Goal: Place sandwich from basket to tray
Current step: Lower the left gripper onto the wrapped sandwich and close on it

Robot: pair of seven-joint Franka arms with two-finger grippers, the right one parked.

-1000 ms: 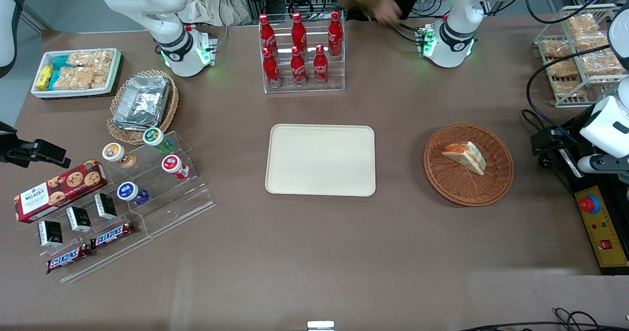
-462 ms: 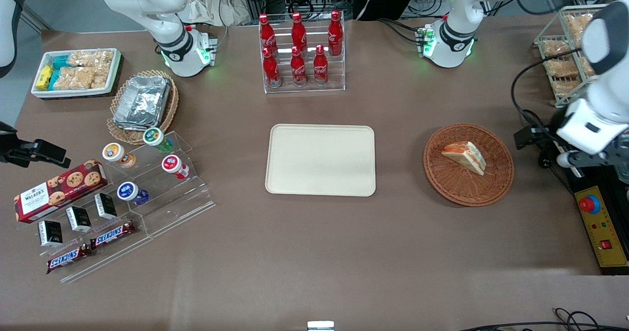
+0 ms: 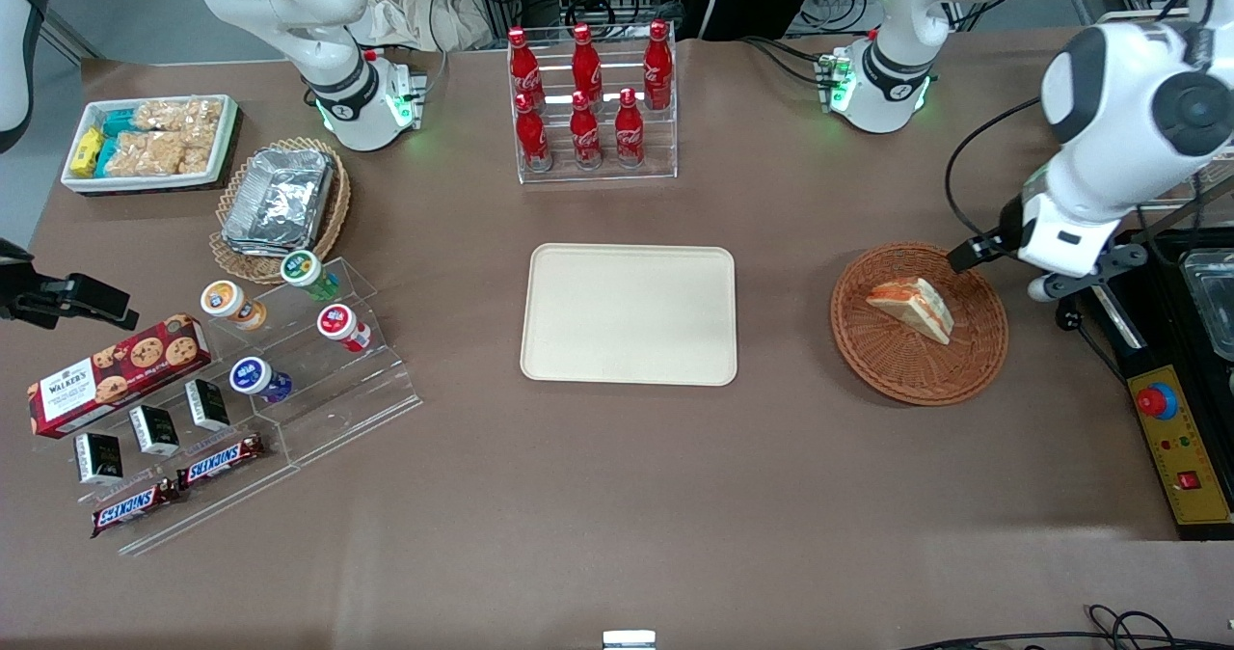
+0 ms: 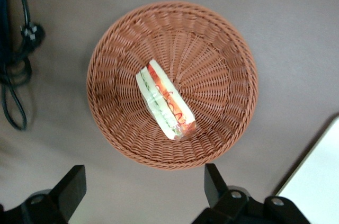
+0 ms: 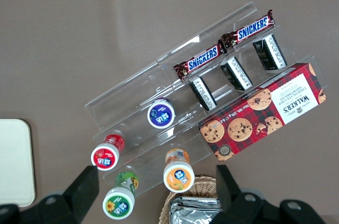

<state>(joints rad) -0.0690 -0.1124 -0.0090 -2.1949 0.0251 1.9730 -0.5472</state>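
The sandwich point(image 3: 912, 308), a pale bread wedge with orange and green filling on its edge, lies in the round reddish-brown wicker basket point(image 3: 979, 361). The cream tray point(image 3: 629, 313) lies bare at the table's middle. My left gripper point(image 3: 1059, 279) hangs high above the table beside the basket's rim, toward the working arm's end. In the left wrist view the gripper point(image 4: 143, 181) is open wide and empty, its fingers point(image 4: 214, 181) over bare table just off the basket point(image 4: 222, 54), with the sandwich point(image 4: 164, 99) at the basket's middle and a tray corner point(image 4: 318, 181) showing.
A rack of red cola bottles point(image 3: 588, 91) stands farther from the front camera than the tray. A yellow control box with a red button point(image 3: 1171, 438) and cables point(image 4: 16, 65) lie at the working arm's end. Snacks, cups and a foil-container basket point(image 3: 280, 202) lie toward the parked arm's end.
My left arm has swung in from the table's end toward the basket and now hangs beside its rim. Sandwich, basket and tray have not moved.
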